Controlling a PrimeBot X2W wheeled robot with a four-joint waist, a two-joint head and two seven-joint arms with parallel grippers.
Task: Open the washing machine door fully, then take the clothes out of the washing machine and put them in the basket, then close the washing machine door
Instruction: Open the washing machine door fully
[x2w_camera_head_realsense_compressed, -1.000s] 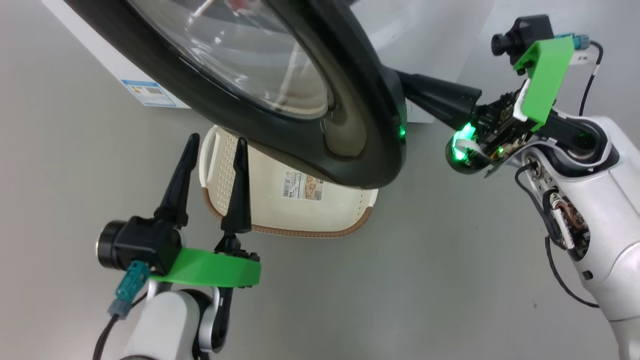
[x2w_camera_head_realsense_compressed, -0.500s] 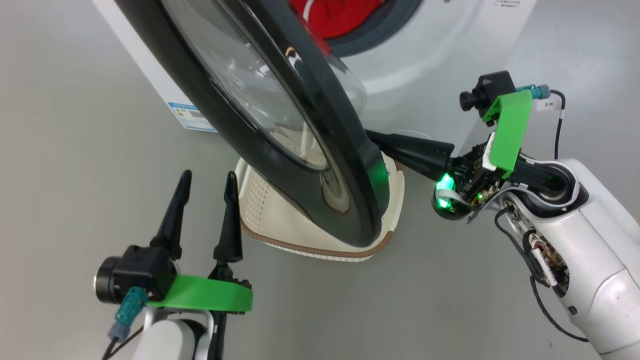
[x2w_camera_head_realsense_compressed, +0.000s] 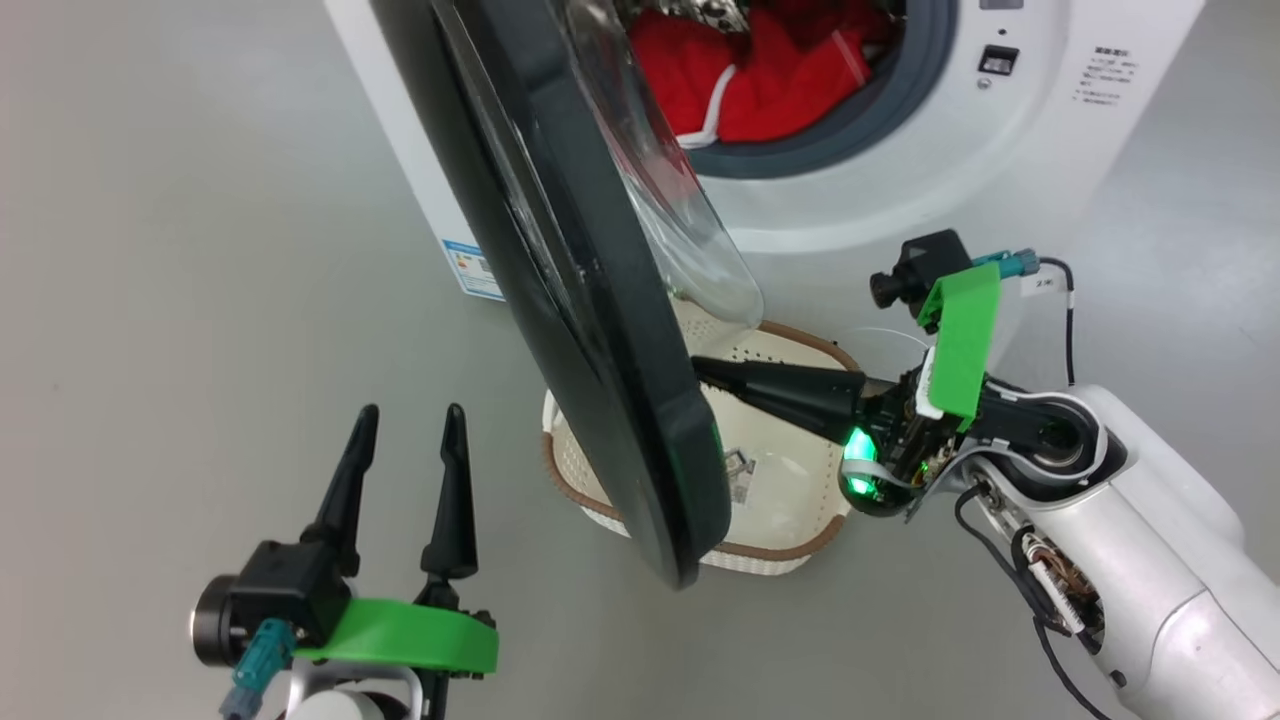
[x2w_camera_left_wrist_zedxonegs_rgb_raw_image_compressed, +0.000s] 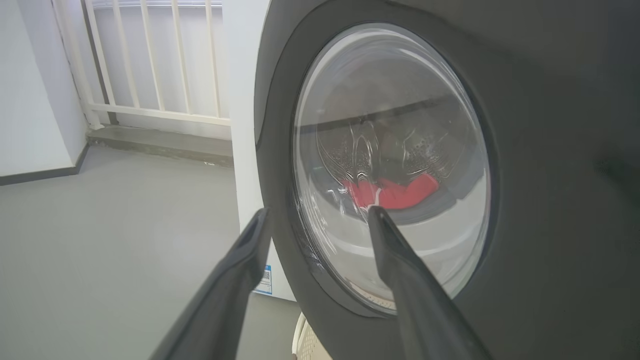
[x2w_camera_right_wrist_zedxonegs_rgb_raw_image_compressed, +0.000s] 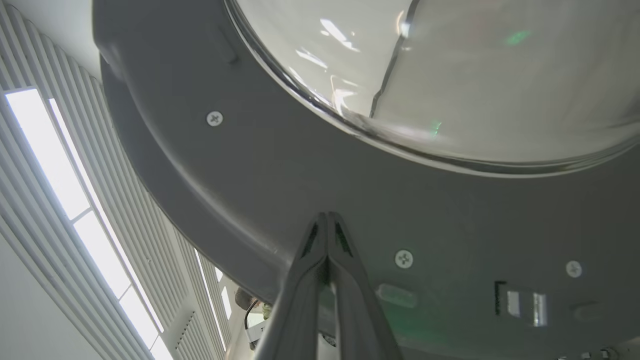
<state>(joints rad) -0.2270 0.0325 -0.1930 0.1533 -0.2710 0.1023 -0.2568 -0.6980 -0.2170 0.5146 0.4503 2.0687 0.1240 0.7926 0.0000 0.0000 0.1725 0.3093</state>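
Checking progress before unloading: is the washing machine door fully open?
Open, seemingly only partway: the washing machine door juts roughly square to the washing machine, leaving the clothes uncovered.

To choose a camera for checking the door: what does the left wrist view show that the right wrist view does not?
Left wrist view: the outer face of the round, black-rimmed washing machine door, red fabric clothes seen through its clear glass window, a white railing, the open left gripper. Right wrist view: the door's grey inner face with metal screws, long ceiling lights, the shut right gripper pointing at that face. Both: the door and its glass.
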